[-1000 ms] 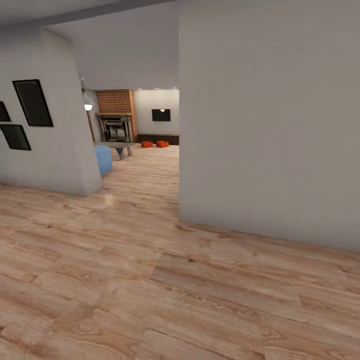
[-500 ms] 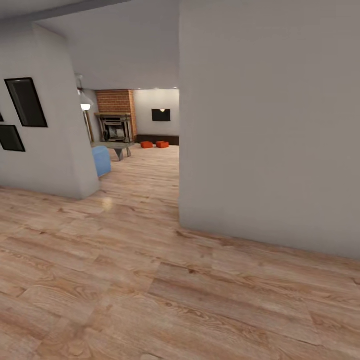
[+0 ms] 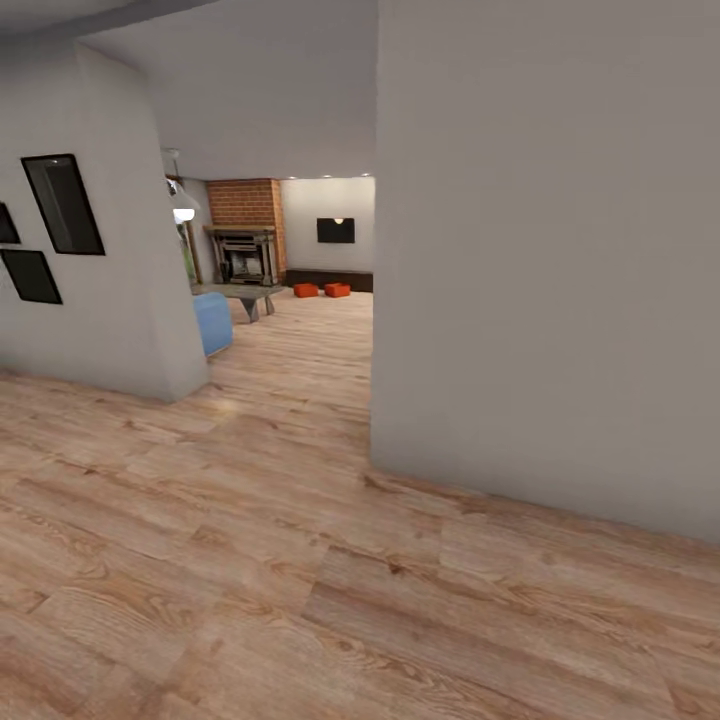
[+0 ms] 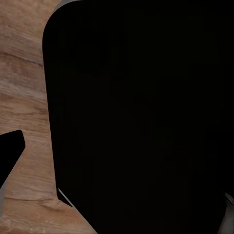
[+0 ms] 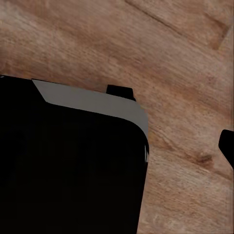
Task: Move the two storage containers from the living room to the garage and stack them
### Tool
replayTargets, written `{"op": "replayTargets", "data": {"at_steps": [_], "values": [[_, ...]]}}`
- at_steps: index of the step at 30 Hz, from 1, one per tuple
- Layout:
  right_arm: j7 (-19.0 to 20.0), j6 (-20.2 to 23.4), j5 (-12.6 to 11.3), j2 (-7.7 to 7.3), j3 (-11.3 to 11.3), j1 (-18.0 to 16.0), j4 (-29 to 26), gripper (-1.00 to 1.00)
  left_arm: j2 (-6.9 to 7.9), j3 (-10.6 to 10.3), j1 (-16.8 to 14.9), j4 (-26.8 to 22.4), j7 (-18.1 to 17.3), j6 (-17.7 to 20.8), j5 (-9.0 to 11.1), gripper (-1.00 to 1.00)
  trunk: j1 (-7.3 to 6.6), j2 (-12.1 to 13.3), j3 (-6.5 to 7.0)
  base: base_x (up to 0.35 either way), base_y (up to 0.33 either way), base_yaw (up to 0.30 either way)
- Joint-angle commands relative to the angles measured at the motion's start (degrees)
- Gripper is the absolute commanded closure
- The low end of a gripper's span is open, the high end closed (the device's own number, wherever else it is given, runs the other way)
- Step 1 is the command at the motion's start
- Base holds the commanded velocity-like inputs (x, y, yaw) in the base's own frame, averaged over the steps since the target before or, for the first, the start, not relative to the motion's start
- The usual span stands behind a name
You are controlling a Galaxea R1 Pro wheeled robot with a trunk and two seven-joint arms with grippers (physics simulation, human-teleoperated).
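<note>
Grippers: finger spread cannot be determined in either wrist view, each over light wood plank floor (image 3: pixel 250 560) | Targets: two orange-red rectangular storage containers (image 3: pixel 321 290), far ahead of my arms, side by side before long low dark cabinet (image 3: pixel 330 279) near red brick chimney (image 3: pixel 248 203).

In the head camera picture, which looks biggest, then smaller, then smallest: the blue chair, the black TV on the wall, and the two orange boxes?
1. blue chair, though it is nearest the camera, which makes it look bigger
2. black TV
3. two orange boxes, which look alike, so no ranking between them
</note>
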Motion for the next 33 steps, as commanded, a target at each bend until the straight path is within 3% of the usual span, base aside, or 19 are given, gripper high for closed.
{"op": "replayTargets", "data": {"at_steps": [1, 33], "values": [[-0.08, -0.33, -0.47, 0.05, 0.48, -0.05, 0.18, -1.00, 0.02, 0.03, -0.01, -0.04, 0.02, -0.02, 0.07, -1.00, 0.03, -0.02, -0.05, 0.323, 0.000, 0.264], [-0.08, -0.33, -0.47, 0.05, 0.48, -0.05, 0.18, -1.00, 0.05, 0.03, -0.01, -0.04, 0.02, -0.05, 0.07, -1.00, 0.03, -0.02, -0.05, 0.323, 0.000, 0.269]]}}
